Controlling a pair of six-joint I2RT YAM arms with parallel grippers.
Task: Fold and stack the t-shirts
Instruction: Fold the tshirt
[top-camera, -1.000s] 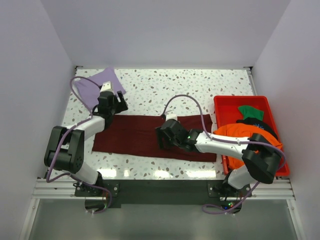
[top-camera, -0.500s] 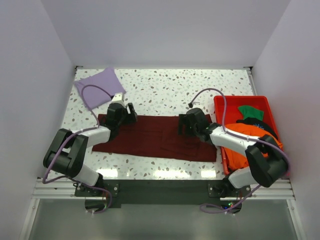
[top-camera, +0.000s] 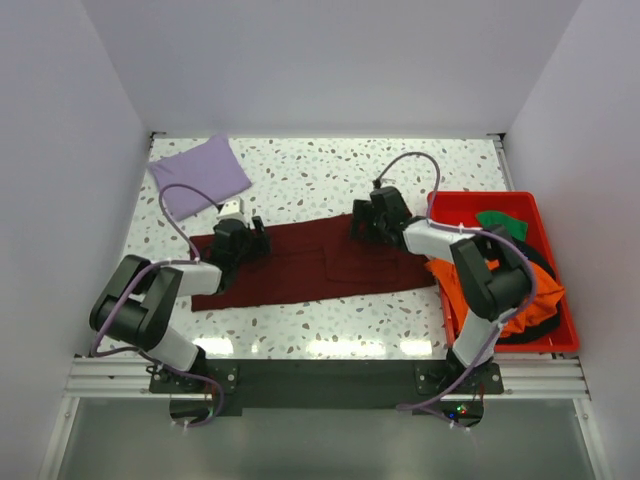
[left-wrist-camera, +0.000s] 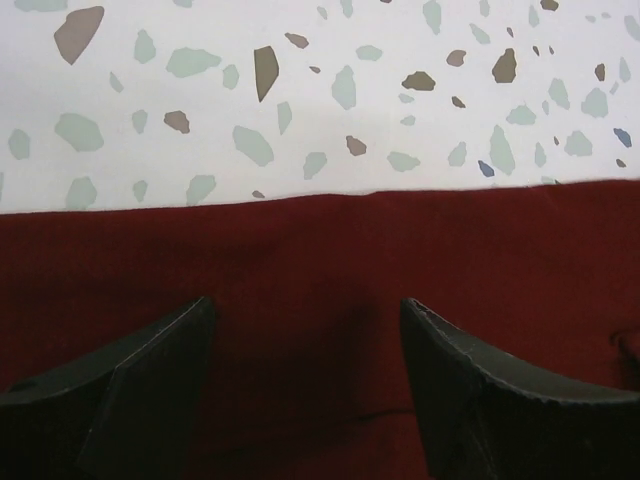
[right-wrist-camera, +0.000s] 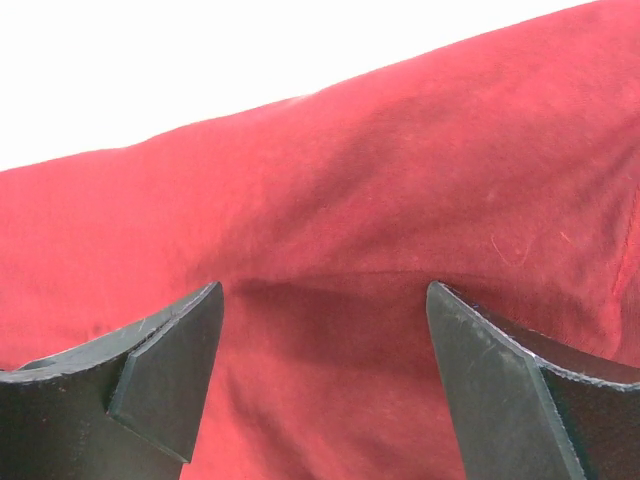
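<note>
A large dark maroon t-shirt (top-camera: 300, 268) lies as a long strip across the middle of the table. My left gripper (top-camera: 248, 238) hovers open over its left end, just inside the far edge; in the left wrist view (left-wrist-camera: 305, 315) only maroon cloth (left-wrist-camera: 320, 250) shows between the fingers. My right gripper (top-camera: 365, 225) stands open above the shirt's far edge on the right, and the right wrist view (right-wrist-camera: 320, 300) shows creased cloth (right-wrist-camera: 400, 180) under the gap. A folded lavender t-shirt (top-camera: 200, 172) lies at the far left.
A red bin (top-camera: 470, 200) stands at the right edge, holding an orange t-shirt (top-camera: 440, 275), a green one (top-camera: 502, 222) and a black one (top-camera: 535, 258). Speckled tabletop (top-camera: 320, 170) shows beyond the maroon shirt. Walls close in on three sides.
My right gripper moved from the shirt's near middle to its far right edge and opened wider. My left gripper slid from beside the lavender shirt onto the maroon one, which now looks narrower.
</note>
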